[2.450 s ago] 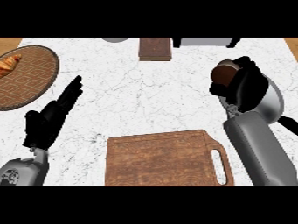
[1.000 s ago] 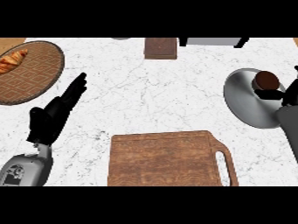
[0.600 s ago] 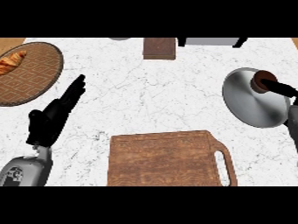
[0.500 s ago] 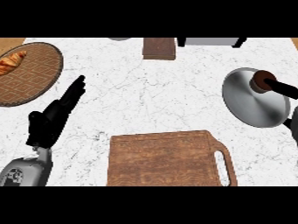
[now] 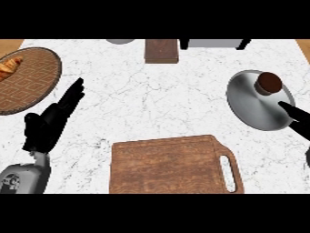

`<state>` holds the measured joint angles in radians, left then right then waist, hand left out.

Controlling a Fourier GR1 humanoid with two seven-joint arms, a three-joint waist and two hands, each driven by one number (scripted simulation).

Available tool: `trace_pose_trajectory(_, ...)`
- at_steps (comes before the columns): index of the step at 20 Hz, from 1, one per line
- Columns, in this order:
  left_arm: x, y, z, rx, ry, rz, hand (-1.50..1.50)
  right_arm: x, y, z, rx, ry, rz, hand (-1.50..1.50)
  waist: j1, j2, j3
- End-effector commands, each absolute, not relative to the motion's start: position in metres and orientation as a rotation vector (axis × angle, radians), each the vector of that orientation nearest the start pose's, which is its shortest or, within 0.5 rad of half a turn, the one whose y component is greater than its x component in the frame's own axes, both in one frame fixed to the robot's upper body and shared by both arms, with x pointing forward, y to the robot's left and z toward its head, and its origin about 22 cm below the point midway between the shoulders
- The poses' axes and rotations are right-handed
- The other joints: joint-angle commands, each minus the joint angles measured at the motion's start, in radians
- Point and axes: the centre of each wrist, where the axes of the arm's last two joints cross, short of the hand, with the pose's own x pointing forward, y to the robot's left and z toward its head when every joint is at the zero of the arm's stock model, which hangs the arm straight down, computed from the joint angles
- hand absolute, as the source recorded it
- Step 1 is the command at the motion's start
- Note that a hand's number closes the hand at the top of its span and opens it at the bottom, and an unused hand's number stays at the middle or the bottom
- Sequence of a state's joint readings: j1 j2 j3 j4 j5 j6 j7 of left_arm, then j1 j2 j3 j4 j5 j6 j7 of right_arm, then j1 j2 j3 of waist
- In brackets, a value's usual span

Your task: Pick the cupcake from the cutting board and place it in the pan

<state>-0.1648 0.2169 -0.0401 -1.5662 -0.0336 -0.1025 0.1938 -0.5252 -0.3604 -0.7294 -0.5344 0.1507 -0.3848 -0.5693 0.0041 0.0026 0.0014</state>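
At nine o'clock the left hand [image 5: 48, 123] is resting with fingers straight beside the croissant plate [image 5: 30, 86]; the cutting board [image 5: 171, 164] is sitting bare at six. Toward three o'clock the cupcake [image 5: 270, 83] is sitting in the pan [image 5: 254, 107], light, soft and crushable, best taken low around its sides. The right hand [image 5: 303, 123] is hovering just beside it, fingers straight.

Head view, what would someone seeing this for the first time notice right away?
Probably the cupcake sitting in the grey pan at the right, with the right hand open just below it, apart from it. Next, the bare cutting board at the bottom centre. Then the croissant on the brown patterned plate at the upper left, above the resting left hand.
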Motion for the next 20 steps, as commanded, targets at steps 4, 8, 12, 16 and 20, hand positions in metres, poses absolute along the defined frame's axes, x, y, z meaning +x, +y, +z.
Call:
trace_pose_trajectory(4,0.282,0.255,0.043,0.102,-1.481,-0.336,0.00,0.259,-0.404,-0.073,-0.903,-1.640,-0.383,-1.50,-0.013,-0.005,-0.002)
trace_pose_trajectory(8,0.273,0.263,0.036,0.097,-1.500,-0.342,0.00,0.238,-0.388,-0.076,-0.884,-1.667,-0.418,-1.50,-0.012,-0.005,-0.002)
trace_pose_trajectory(12,0.274,0.260,0.045,0.111,-1.490,-0.359,0.00,0.211,-0.385,-0.072,-0.889,-1.661,-0.391,-1.50,-0.009,-0.004,-0.002)
trace_pose_trajectory(16,0.259,0.254,0.048,0.103,-1.506,-0.361,0.00,0.186,-0.358,-0.106,-0.912,-1.692,-0.402,-1.50,-0.006,-0.004,-0.001)
trace_pose_trajectory(20,0.272,0.246,0.055,0.099,-1.493,-0.343,0.00,0.181,-0.352,-0.096,-0.908,-1.652,-0.385,-1.50,-0.006,-0.003,-0.001)
